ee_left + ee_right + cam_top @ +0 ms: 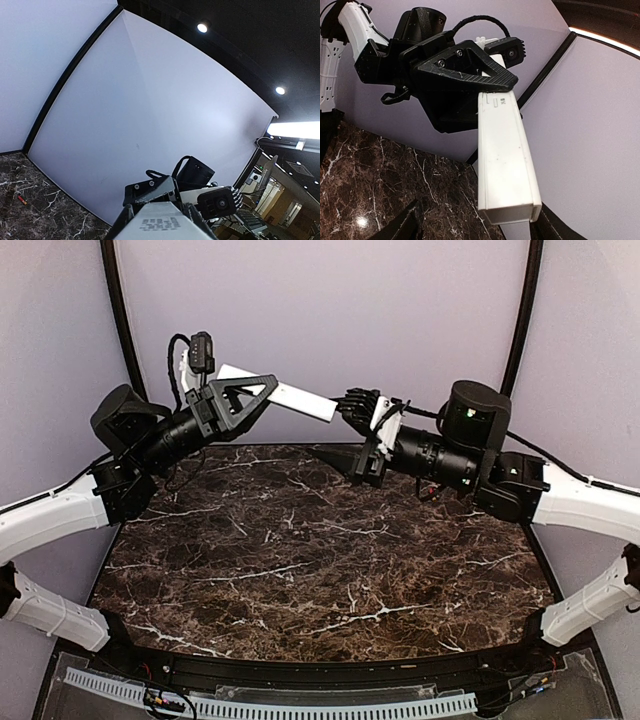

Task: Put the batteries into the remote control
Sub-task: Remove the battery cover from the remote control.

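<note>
remote control in left tool

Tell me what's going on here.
The left gripper holds the white remote in the air over the far side of the table, its free end pointing at the right gripper. The right gripper's jaws stand open around that end, not clamping it. One red battery lies on the table.

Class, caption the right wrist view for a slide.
Left gripper holds the white remote control above the marble table.
</note>
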